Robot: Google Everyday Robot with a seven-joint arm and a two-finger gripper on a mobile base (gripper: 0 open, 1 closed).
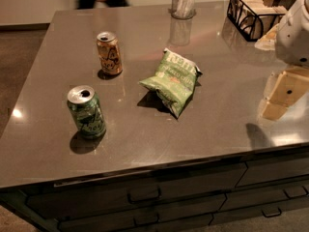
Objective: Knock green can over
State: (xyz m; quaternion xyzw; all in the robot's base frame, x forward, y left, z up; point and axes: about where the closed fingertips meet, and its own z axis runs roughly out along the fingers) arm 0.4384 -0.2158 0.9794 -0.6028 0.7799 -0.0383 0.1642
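Approach seems pending: the gripper (282, 96), at 3 o'clock, open and empty, must be swept against the upright green can (87, 111) at 8 o'clock.

Gripper (280, 97) at far right, hanging below white arm (295, 33).

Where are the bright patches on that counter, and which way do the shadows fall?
Camera view: a glare spot sits on the glossy counter near its left edge; the green can and snack bag throw shadows toward the lower left; the gripper, at the right edge, shadows the counter beneath.
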